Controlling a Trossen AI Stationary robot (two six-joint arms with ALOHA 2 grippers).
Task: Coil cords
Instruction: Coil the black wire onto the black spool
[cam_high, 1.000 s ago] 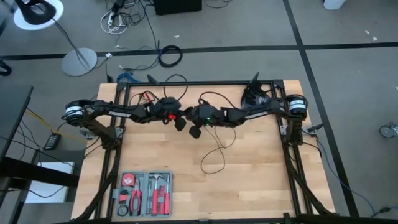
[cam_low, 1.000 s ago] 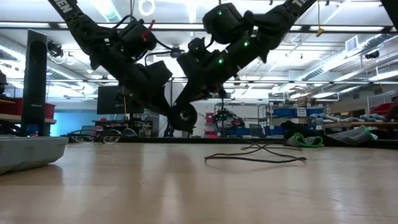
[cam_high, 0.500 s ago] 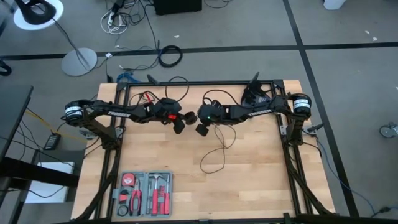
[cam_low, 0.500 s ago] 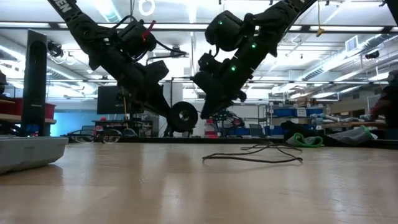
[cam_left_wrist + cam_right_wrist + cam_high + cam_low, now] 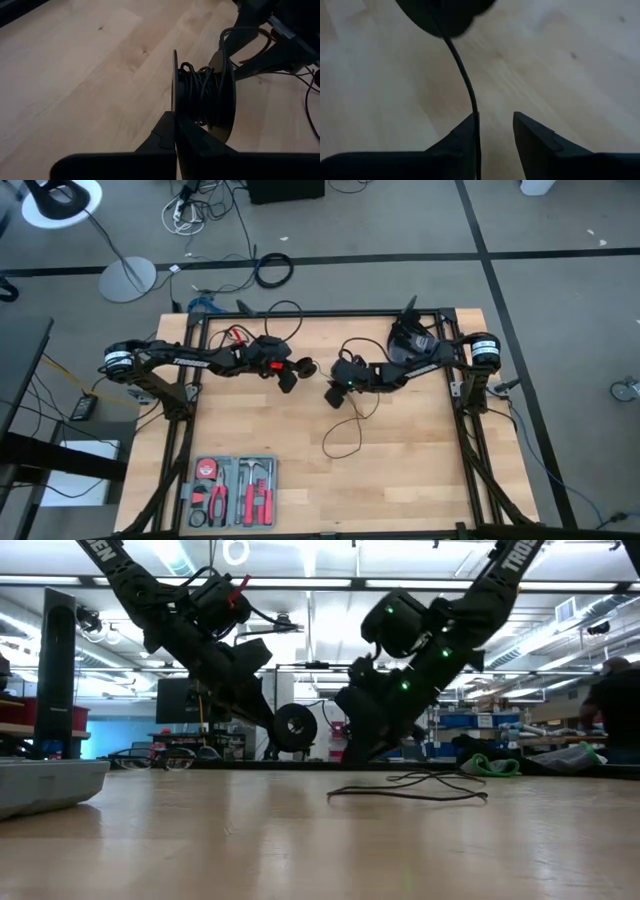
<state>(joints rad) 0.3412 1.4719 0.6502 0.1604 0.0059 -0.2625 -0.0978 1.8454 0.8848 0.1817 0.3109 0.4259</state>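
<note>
The thin black cord is partly wound on a small round black spool, which has two disc-shaped flanges. My left gripper holds the spool above the table's middle. The rest of the cord lies in loose loops on the wood, flat in the low view. My right gripper hangs just right of the spool. It stands open, and a strand of cord runs up between its fingers toward the spool. My left gripper pinches the rim of one spool flange between its two shut fingers, which point toward the table's right side. The spool stands on edge, clear of the table. My right gripper has the strand close along the inner side of one finger; I cannot tell if they touch.
An open tool case with red-handled tools sits at the near left and shows as a grey edge in the low view. A red clip sits on my left arm. A person stands beyond the table, on the right of the low view.
My right gripper has drawn away from the spool toward the table's right edge and come lower. The spool and my left gripper have stayed where they were.
</note>
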